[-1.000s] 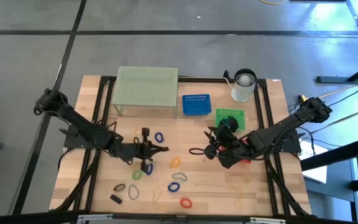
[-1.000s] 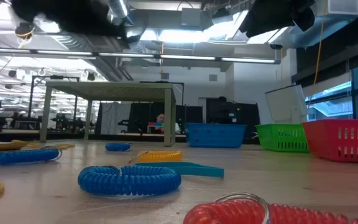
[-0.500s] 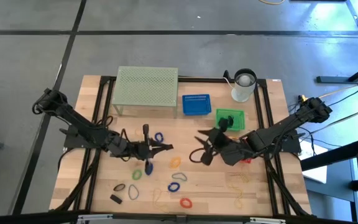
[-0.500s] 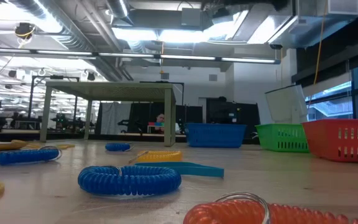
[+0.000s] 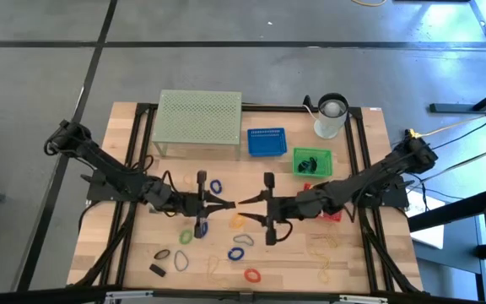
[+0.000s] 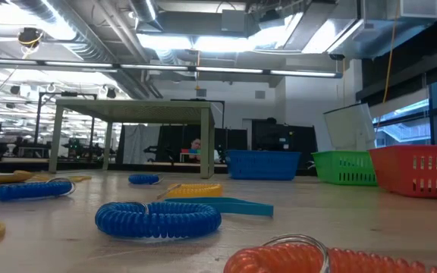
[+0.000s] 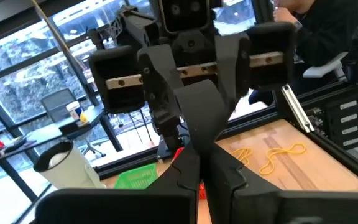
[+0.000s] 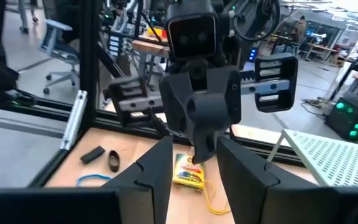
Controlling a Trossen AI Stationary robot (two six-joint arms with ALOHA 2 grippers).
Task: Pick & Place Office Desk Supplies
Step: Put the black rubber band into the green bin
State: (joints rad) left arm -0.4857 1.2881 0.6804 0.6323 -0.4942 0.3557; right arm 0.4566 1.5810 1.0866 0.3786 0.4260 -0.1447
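The wooden table point(image 5: 369, 253) carries the pale green mesh stand point(image 5: 199, 122) at its far edge. Beside the stand is a blue basket point(image 5: 267, 142), then a green basket point(image 5: 312, 160) and a white cup point(image 5: 331, 116).

Both my arms reach in to the middle of the table and meet tip to tip. My left gripper point(image 5: 229, 203) has its fingers pressed together; I cannot tell whether anything thin is pinched there. My right gripper point(image 5: 245, 203) has its fingers apart, and in the right wrist view the left one's closed tips point into the gap between them.

The supplies lie loose on the near half of the table. A small yellow-green card box point(image 8: 188, 173) sits under my left arm. There are also a blue loop point(image 5: 217, 186), a teal loop point(image 5: 243, 240), a green loop point(image 5: 184, 237), a red loop point(image 5: 251, 274) and thin yellow bands point(image 5: 321, 245). A black clip point(image 5: 157, 270) is near the front left corner.
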